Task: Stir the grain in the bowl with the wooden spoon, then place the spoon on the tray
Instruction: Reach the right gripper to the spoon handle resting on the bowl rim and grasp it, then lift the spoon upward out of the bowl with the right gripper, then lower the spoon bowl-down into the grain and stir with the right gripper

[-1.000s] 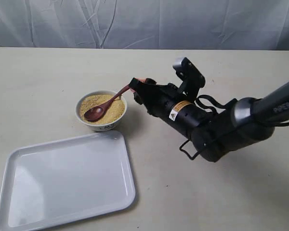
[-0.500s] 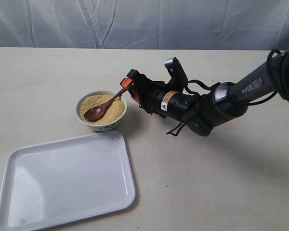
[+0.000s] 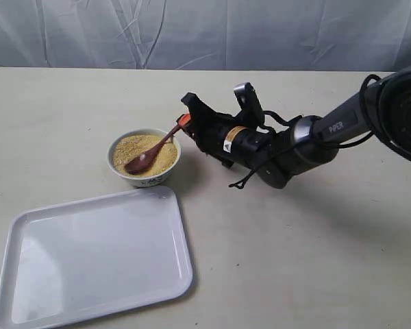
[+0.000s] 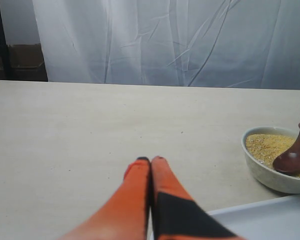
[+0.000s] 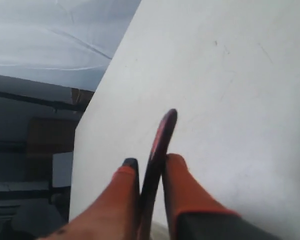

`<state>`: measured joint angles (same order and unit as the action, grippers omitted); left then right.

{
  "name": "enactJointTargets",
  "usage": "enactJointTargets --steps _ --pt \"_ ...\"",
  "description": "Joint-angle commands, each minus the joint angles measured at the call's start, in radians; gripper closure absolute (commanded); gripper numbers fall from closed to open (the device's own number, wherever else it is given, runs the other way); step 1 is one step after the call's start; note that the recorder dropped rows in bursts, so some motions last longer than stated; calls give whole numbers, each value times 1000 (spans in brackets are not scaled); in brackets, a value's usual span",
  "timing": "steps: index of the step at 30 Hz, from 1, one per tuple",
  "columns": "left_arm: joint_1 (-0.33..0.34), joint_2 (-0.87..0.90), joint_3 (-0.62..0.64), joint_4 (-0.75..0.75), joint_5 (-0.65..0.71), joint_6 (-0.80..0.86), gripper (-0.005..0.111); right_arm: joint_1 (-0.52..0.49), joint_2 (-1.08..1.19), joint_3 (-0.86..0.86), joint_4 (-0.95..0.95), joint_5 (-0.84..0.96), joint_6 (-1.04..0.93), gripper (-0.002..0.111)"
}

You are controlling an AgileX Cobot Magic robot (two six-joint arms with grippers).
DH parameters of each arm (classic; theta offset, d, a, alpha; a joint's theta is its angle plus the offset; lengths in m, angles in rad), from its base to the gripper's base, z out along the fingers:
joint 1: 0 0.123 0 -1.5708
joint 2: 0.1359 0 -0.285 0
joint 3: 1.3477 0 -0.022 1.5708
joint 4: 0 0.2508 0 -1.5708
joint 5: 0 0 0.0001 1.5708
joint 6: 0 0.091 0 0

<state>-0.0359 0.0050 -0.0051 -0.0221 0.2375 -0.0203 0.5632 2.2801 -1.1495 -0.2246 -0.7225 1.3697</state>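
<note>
Right end effector (image 3: 185, 125) is clamped on the top of the spoon (image 3: 151, 152) handle. The wrist view shows the handle pinched between both fingers (image 5: 127, 172).

Left end effector (image 4: 150, 161): fingers pressed together, nothing between them, parked well above the surface (image 3: 294, 260) and well left of the bowl (image 3: 145, 179).

Progress:
- Spoon gripped: done.
- Scoop is down in the grain (image 3: 163, 159). I cannot judge from here how much stirring, if any, is complete.
- Tray (image 3: 96, 260) is bare; placing the spoon there is not yet done.

Location: bowl sits mid-surface, just beside the tray's far-right corner. No grain visible outside the bowl.

Spoon orientation: long axis runs diagonally. The scoop is at the near-left end, low in the grain. The handle rises over the bowl's far-right rim to the end effector. It is tilted, neither upright nor flat.

For the tray step I expect to lift the spoon clear of the rim and carry it near-left.
</note>
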Motion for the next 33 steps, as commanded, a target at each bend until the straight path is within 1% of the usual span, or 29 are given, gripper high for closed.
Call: enactJointTargets --steps 1,8,10,13,16,19,21,23,26,28,33 --pt "5 -5 5 2 -7 1 106 -4 -3 -4 35 -12 -6 109" --pt "5 -5 5 2 -7 1 106 -4 -66 -2 111 -32 -10 109" --pt "5 -5 5 2 -7 1 106 -4 -92 -2 118 -83 -24 109" --pt "5 -5 5 2 -7 1 106 -4 -128 -2 115 -241 -106 109" --pt "5 -5 5 2 -7 1 106 -4 -163 -2 75 -326 -251 109" --pt "5 -5 5 2 -7 1 106 -4 -210 -2 68 -300 -385 109" --pt "5 -5 5 2 -7 1 106 -4 -243 -2 37 -287 -549 109" --pt "5 -5 5 2 -7 1 106 3 -277 -2 -47 -240 -686 109" --pt "5 -5 5 2 -7 1 106 38 -303 -2 -111 -76 -847 109" --pt "5 -5 5 2 -7 1 106 68 -294 -2 -97 -35 -930 109" --pt "5 -5 5 2 -7 1 106 125 -233 -2 32 -67 -1121 109"
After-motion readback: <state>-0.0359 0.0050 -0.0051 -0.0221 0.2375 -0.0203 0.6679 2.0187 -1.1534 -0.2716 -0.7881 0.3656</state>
